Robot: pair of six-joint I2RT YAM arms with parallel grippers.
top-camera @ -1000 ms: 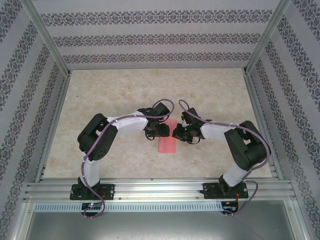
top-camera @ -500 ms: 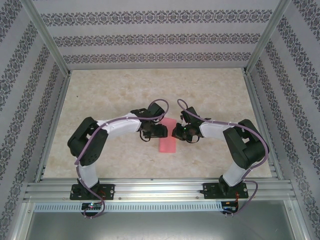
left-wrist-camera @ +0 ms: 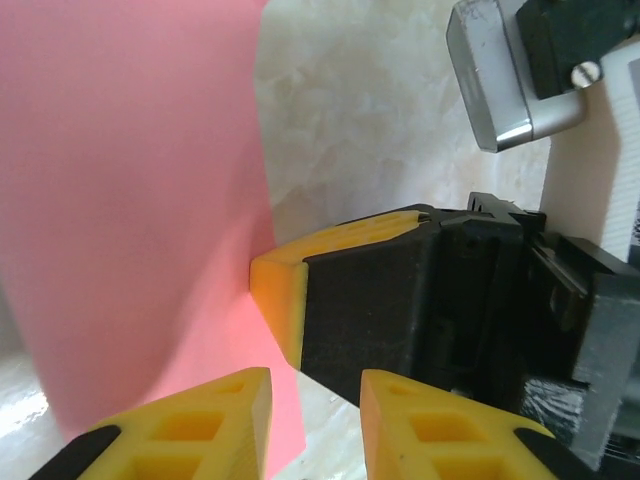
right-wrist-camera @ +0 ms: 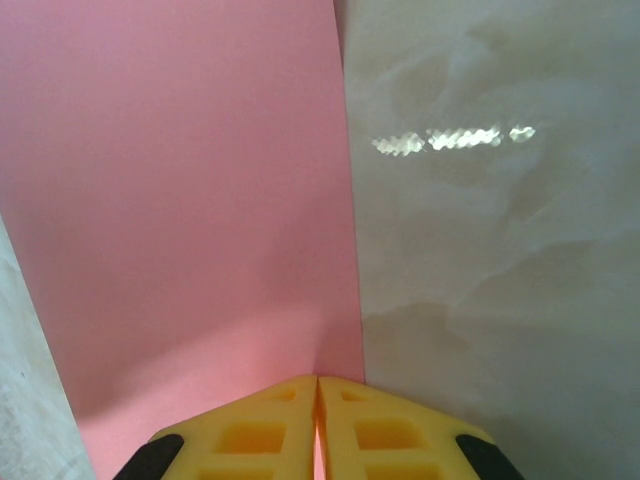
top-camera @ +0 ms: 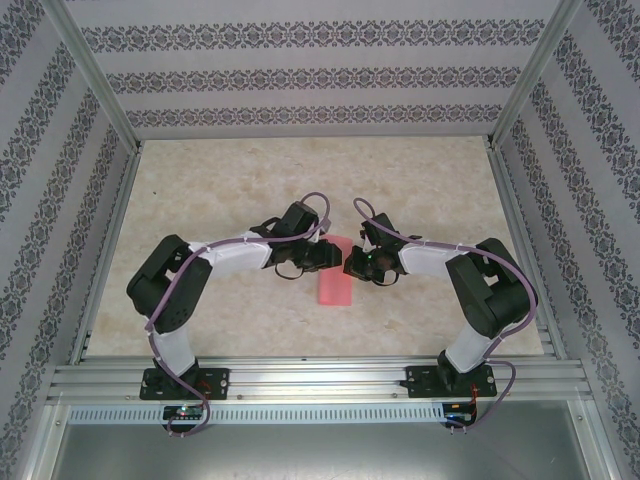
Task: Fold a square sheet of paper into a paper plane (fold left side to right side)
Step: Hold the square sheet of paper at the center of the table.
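— Right hand [right-wrist-camera: 317,385]: fingers closed flat together. The long edge of the pink sheet of paper [right-wrist-camera: 180,200] runs straight into the seam between them. I judge it pinched there.

— And the left hand [left-wrist-camera: 312,388]?

— Fingers parted by a narrow gap. A sliver of the sheet's corner lies in that gap, but nothing is clamped.

— Location of the sheet?

— Mid-table [top-camera: 230,180], between the two hands. From above it reads as a narrow strip running away from the arm bases, its far end under the hands.

— How will it handle?

— My judgement is very light and limp, with no stiffness to speak of. On that glossy marbled top it should slide if pushed. Take it at an edge or corner with a thin pinch, and hold one side down while the other travels across. A hard tug would crumple or tear it.

— Do the views differ?

— The overhead camera gives the layout, but the wrists cover the point of contact. The left wrist camera shows the right hand's yellow fingertip [left-wrist-camera: 278,300] touching the sheet's edge, and the sheet lifting off the table with shade beneath. The right wrist camera shows the closed seam head-on.
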